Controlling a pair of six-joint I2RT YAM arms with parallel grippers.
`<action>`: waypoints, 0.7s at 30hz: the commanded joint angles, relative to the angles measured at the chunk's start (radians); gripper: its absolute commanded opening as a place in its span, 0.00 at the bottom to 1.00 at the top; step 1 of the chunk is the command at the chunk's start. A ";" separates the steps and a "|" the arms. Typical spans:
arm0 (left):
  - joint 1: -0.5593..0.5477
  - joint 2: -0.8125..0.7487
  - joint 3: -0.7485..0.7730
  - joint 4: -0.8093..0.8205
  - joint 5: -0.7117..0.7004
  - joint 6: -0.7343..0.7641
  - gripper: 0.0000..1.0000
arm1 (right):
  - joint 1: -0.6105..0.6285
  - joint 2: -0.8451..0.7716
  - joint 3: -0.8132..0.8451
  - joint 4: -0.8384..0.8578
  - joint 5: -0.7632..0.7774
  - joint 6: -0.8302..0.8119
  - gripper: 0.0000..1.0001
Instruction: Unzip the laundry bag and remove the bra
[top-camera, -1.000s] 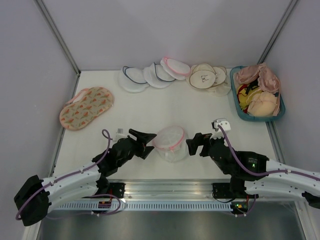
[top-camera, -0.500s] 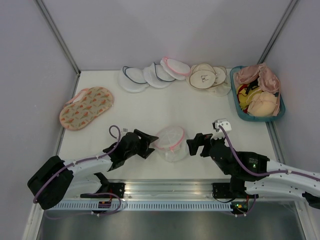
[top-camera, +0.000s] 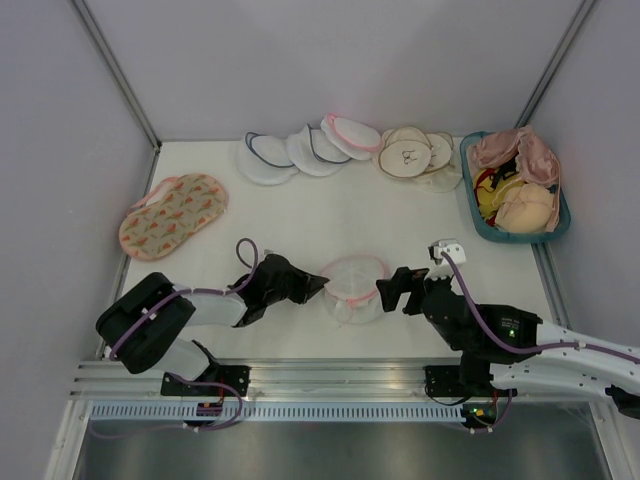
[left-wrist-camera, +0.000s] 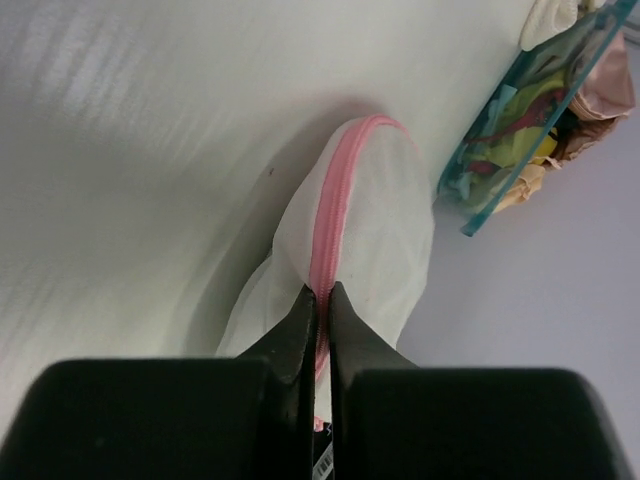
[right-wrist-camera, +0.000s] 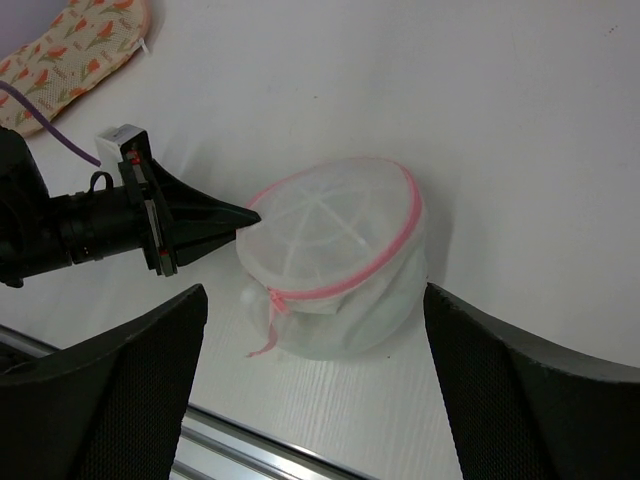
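Observation:
The laundry bag (top-camera: 353, 285), a domed white mesh pouch with pink zipper trim, stands near the table's front edge between both arms. My left gripper (top-camera: 322, 283) is shut on the pink zipper trim at the bag's left side; in the left wrist view its black fingertips (left-wrist-camera: 303, 310) pinch the pink band of the laundry bag (left-wrist-camera: 370, 220). My right gripper (top-camera: 392, 287) stands open just right of the bag, not touching it. The right wrist view shows the laundry bag (right-wrist-camera: 340, 255), its zipper pull (right-wrist-camera: 272, 297) with a hanging pink tab, and the left gripper (right-wrist-camera: 245, 213). The bra is in the teal basket.
An orange floral bag (top-camera: 172, 215) lies at the left. White pouches with dark blue trim (top-camera: 285, 152) and round beige pads (top-camera: 405, 152) line the back. A teal basket (top-camera: 470, 195) of peach and yellow items sits at the right. The table's front rail (top-camera: 330, 375) is close.
My left gripper moved right to the bag and shut on its pink trim. The bag shifted slightly right. The right gripper stayed open and drifted a little right.

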 joint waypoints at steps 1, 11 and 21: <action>0.005 -0.020 0.026 0.071 0.021 0.027 0.02 | -0.001 -0.017 -0.012 -0.012 0.027 0.017 0.92; 0.005 -0.097 0.035 0.084 0.044 0.030 0.02 | -0.001 0.092 -0.036 0.131 -0.050 -0.024 0.92; 0.027 -0.161 -0.004 0.058 0.042 0.015 0.02 | -0.001 0.160 -0.223 0.500 -0.297 0.043 0.51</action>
